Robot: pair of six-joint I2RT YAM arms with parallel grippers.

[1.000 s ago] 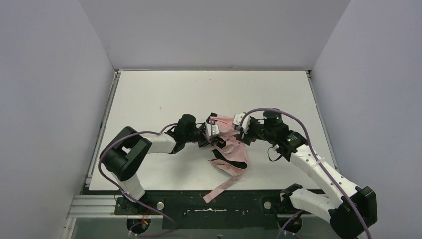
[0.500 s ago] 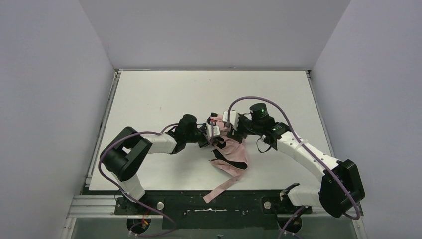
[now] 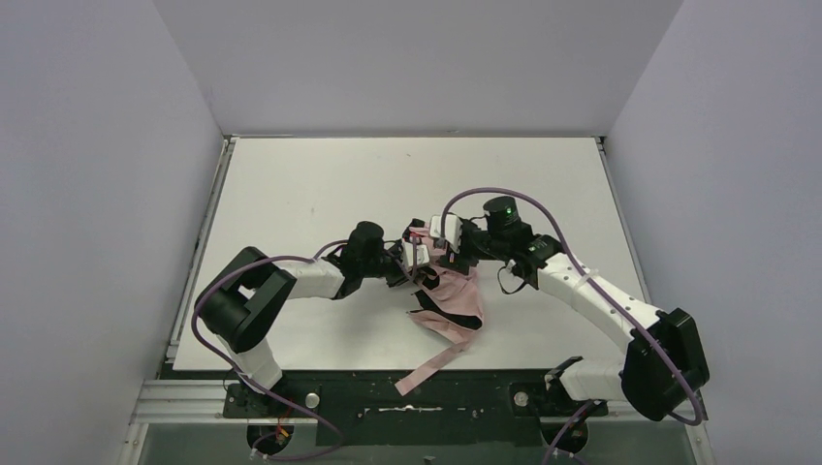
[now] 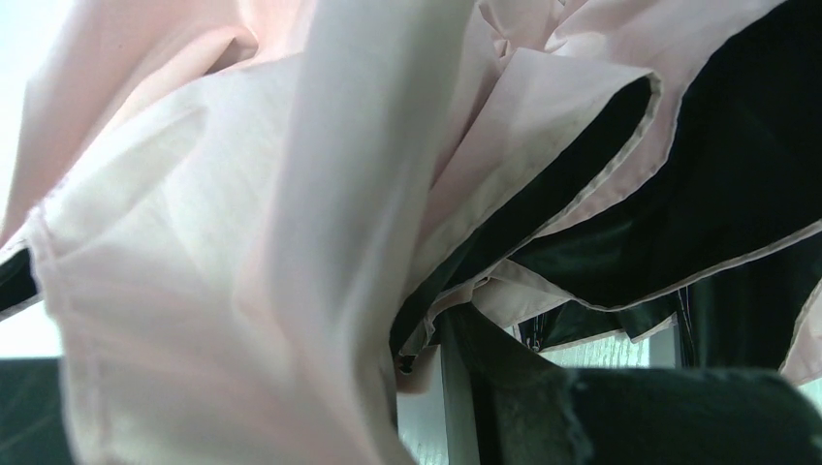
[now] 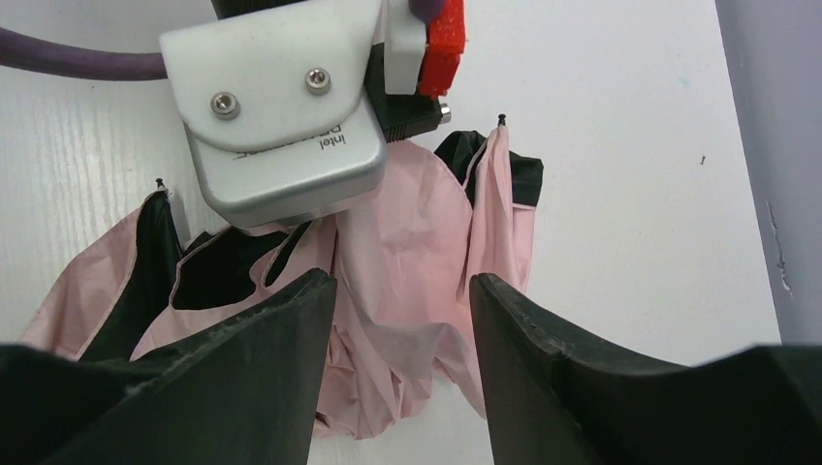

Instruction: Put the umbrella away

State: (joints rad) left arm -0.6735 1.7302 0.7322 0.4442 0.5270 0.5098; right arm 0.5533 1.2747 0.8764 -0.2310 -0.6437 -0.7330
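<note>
Near the middle of the desk (image 3: 320, 184) the umbrella (image 3: 454, 295) lies crumpled. The right hand (image 5: 402, 283) hovers open over it, with the left arm's camera block (image 5: 276, 126) crowding its 11 o'clock. Fabric smothers the left hand (image 3: 415, 257), so its grip cannot be told.

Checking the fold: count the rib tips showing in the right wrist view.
2. One rib tip at the canopy's left edge, beside the grey camera housing; the other at its upper right. More may hide under folds.
</note>
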